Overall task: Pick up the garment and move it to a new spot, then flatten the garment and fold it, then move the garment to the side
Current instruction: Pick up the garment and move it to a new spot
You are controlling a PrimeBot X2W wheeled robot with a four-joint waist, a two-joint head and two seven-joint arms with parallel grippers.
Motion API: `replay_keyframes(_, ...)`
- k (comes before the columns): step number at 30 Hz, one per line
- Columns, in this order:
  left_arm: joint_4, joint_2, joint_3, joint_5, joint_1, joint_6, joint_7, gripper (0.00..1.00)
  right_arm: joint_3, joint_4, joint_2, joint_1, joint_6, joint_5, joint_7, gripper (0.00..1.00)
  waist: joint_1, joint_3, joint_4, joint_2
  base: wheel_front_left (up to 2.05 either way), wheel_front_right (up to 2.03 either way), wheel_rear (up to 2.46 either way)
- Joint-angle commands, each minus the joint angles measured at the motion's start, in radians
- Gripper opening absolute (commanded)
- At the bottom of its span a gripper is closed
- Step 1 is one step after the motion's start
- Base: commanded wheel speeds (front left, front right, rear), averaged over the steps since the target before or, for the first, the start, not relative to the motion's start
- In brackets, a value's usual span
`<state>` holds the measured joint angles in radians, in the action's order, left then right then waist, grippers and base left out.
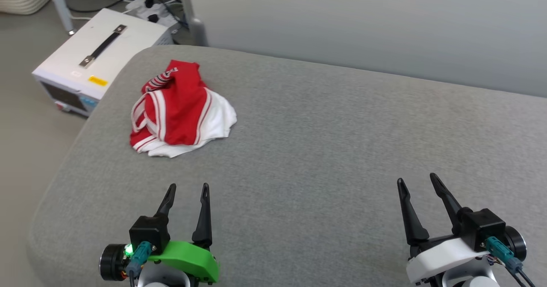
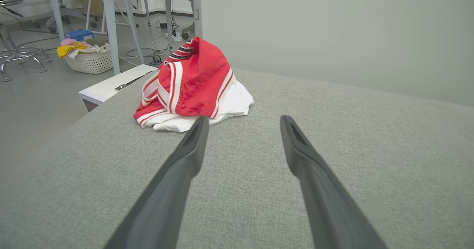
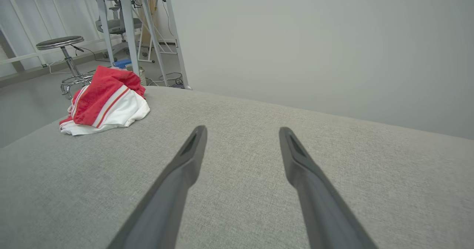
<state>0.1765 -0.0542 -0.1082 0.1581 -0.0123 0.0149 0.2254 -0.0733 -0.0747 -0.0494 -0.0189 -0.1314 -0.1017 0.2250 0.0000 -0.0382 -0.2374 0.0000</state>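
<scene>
- Nearest the camera in the head view, the left claw (image 1: 188, 187), two long dark fingers on a green mount, hovers just above the near edge of the table (image 1: 324, 133), a broad slab covered in grey woven fabric. Its fingers are spread apart and nothing is between them.
- The right claw (image 1: 417, 179), the same dark fingers on a white mount, hangs over the near right part of the table, also released and empty.
- The garment (image 1: 179, 107), a red jersey T-shirt with white sleeves and red-white striped trim, lies in a crumpled heap near the far left corner of the table. No claw touches it.
- The heap is bunched, so no chest lettering can be read. Its longer run points roughly away from the robot, with the striped collar at the far end and white cloth spilling out at the near end.
- From the left claw the garment lies straight ahead and slightly to the left. From the right claw it is ahead and well off to the left.
- The left arm is therefore clearly the nearer one, and the pick-up probably falls to it, by a forward reach onto the near white hem.
- A white metal box with a black handle (image 1: 107, 48) stands on the floor beyond that corner.
</scene>
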Motion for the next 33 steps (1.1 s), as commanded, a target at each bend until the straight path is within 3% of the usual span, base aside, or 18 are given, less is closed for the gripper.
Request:
replay_keyframes(1,0.003,0.004,-0.004,0.004,-0.001,0.003,0.011,1.00,-0.006,-0.005,-0.001,-0.004,0.001,-0.008,0.011,1.00,0.0000,-0.006,-0.072,0.0000,0.00,0.00,0.00)
replay_keyframes(14,0.021,0.004,-0.020,0.020,0.000,0.004,0.036,1.00,-0.021,-0.023,-0.001,-0.002,0.001,-0.023,0.037,1.00,0.0000,-0.013,-0.215,0.0000,0.00,0.00,0.00)
replay_keyframes(23,0.003,0.004,-0.024,0.023,0.001,0.009,0.036,1.00,-0.022,-0.024,-0.001,-0.001,0.001,-0.028,0.037,1.00,0.0000,-0.015,-0.236,0.0000,0.00,0.00,0.00)
replay_keyframes(33,-0.019,0.004,-0.018,0.021,-0.001,0.012,0.036,1.00,-0.032,-0.017,-0.001,0.008,0.001,-0.021,0.037,1.00,0.0000,-0.043,-0.210,0.0000,0.00,0.00,0.00)
